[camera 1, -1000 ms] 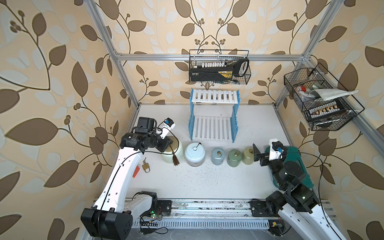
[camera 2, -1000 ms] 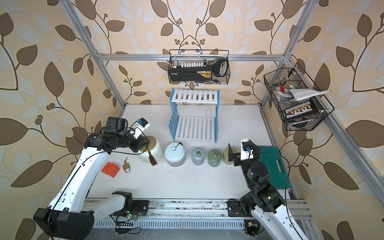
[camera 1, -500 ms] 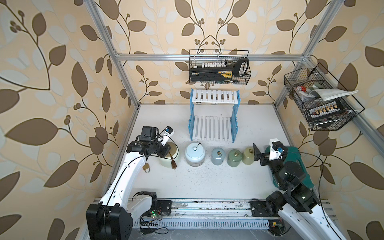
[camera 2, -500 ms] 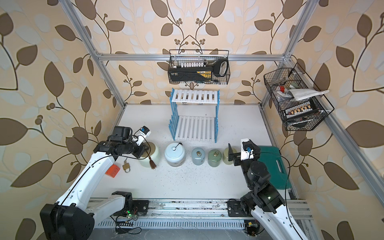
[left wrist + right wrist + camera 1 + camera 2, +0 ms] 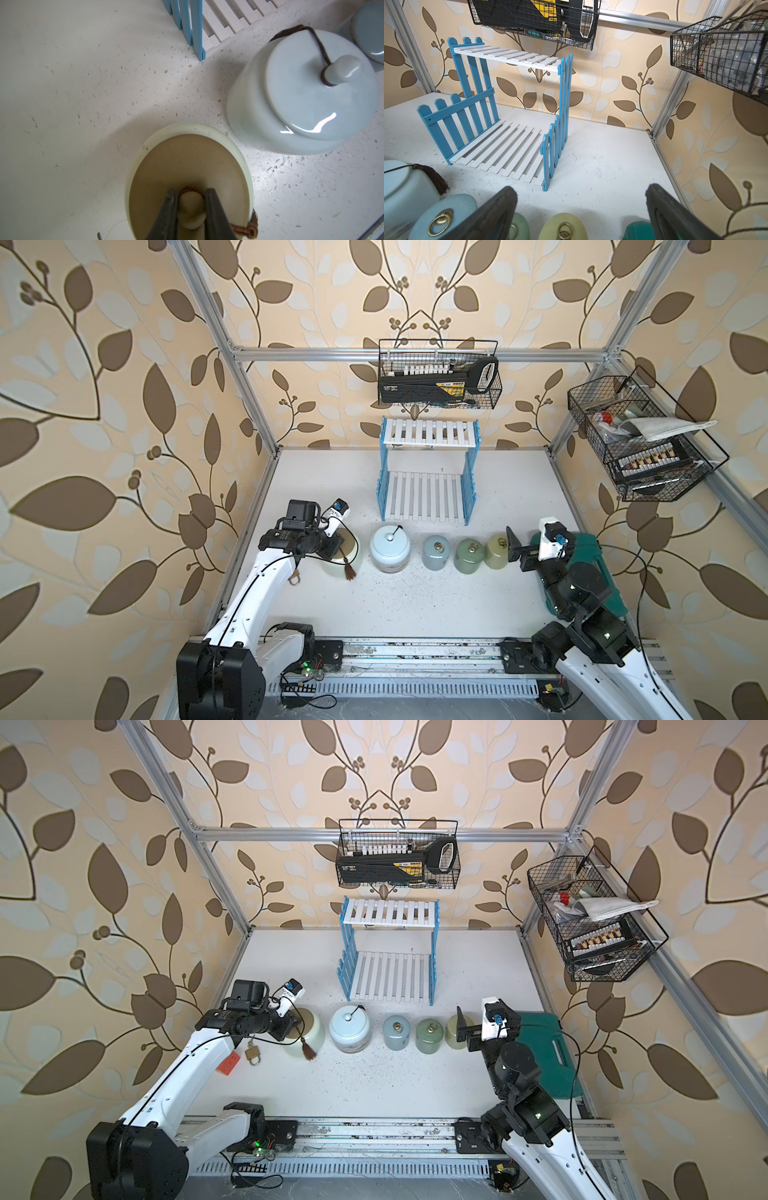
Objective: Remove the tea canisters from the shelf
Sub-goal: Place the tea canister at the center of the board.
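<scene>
Left hand: clamped tight on the lid knob of the cream canister.
Right hand: jaws wide, holding nothing, near the yellow-green canister.
Desk: white, speckled; leaf wallpaper on the walls.
Row before shelf: cream canister, white-blue canister, light blue canister, dark green canister, yellow-green canister.
Back basket: black-yellow case.
Side basket: cloth, small parts.

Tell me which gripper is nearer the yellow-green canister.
Right. The right gripper hangs open just beside the yellow-green canister; the left gripper is at the row's far end, shut on the cream canister's lid knob.
</scene>
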Motion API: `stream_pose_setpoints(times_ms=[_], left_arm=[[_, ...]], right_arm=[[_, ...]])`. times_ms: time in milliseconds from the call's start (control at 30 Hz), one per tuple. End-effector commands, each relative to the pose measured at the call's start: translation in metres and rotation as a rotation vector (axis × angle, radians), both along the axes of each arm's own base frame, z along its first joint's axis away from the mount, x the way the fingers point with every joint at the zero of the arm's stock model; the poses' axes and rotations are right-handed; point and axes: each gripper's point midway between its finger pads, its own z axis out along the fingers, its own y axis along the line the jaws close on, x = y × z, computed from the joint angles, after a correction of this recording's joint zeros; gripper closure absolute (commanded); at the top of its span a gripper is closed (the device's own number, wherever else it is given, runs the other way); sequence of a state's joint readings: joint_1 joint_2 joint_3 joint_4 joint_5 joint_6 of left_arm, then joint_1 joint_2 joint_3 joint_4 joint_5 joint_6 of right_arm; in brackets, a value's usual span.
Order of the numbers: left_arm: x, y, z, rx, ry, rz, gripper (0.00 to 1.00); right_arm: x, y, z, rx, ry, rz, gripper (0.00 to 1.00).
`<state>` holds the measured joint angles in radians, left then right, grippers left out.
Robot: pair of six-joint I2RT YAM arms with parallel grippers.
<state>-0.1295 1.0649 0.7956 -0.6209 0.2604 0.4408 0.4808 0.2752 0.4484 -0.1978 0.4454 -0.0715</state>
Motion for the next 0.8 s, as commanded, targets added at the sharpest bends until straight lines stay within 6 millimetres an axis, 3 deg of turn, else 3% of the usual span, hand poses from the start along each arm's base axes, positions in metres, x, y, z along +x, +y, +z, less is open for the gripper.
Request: stream_pose_setpoints(times_ms=[0,300,433,600,767], left_arm=[[0.025,-0.004,0.036,-0.038,-0.175,-0.013,1.0],[0.029,-0.002,0.03,-0.031,-0.179,-0.011,0.91],[0.031,-0.002,0.032,-0.04,-0.171,0.005,0.72],[0.034,0.0,0.035,-0.04,-0.187,0.02,0.39],[0.041,0.002,0.057,-0.111,-0.193,0.104,0.22]], right_arm=[[0.0,-0.004,-0.002,0.002,-0.008,-0.022,0.01],[0.001,-0.002,-0.002,0.003,-0.007,-0.013,0.01],[0.001,-0.004,-0.005,0.002,0.009,-0.02,0.01],[0.002,0.0,-0.005,0.005,0.013,-0.005,0.01],[0.004,-0.001,-0.005,0.01,0.017,-0.016,0.01]])
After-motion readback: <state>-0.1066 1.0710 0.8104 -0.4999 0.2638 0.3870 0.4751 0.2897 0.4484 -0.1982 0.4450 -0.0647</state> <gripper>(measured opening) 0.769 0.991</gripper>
